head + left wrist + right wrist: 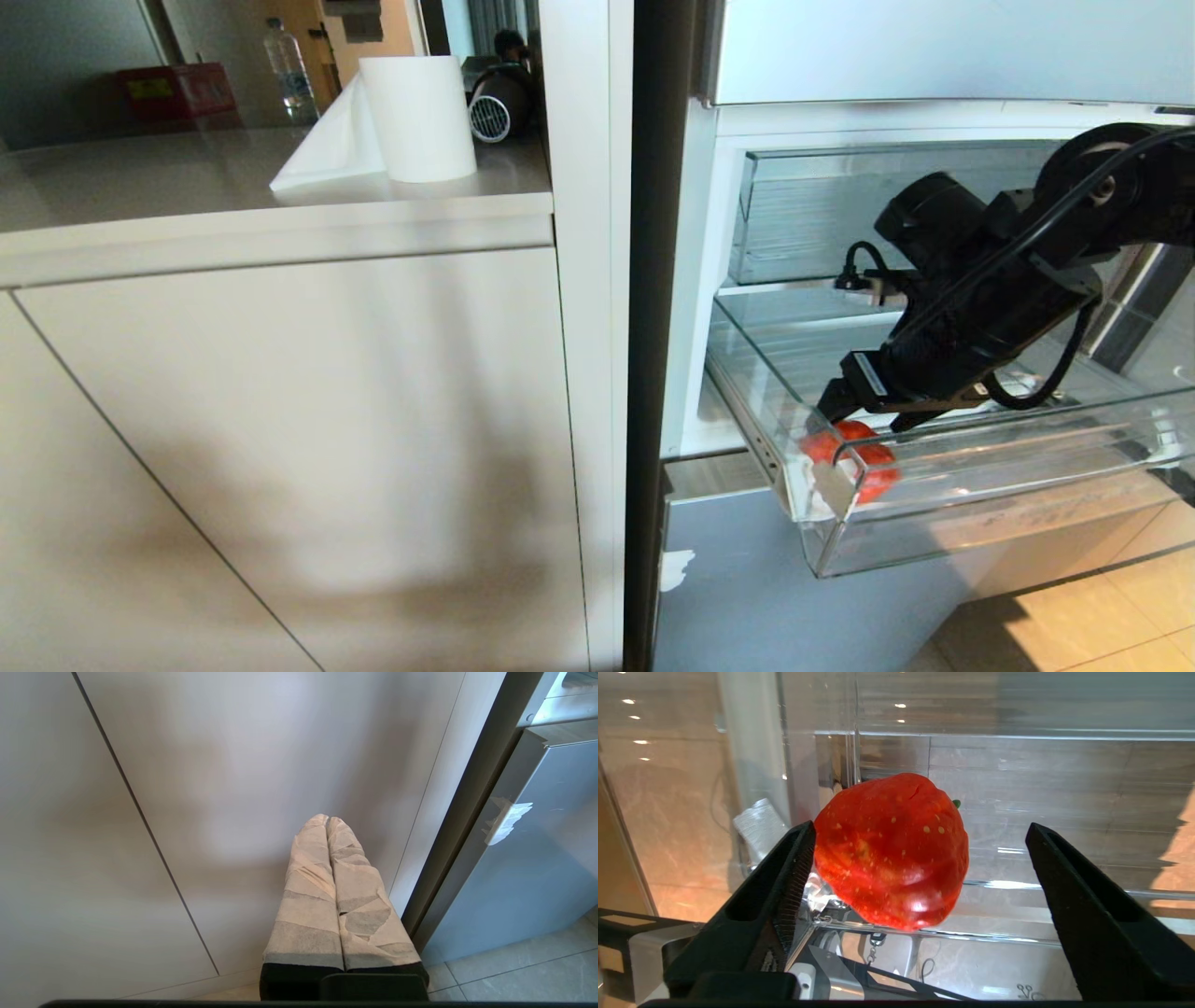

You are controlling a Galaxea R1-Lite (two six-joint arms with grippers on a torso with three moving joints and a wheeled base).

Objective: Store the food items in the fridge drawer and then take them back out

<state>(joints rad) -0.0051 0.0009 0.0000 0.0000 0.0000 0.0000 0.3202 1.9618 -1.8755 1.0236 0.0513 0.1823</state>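
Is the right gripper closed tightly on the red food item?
No: the right gripper stands wide open around the red food item, with a clear gap at one finger.

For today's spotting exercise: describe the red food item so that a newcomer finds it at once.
Find the open fridge, then its pulled-out clear drawer. In the taped front corner lies the red fruit, the only coloured thing there, between the right end effector's open fingers.

Carrier: the clear fridge drawer [980, 532] stood pulled out, whitish tape on its front corner.
Contents: one red food item [854, 459] lay on its floor in that taped front corner.
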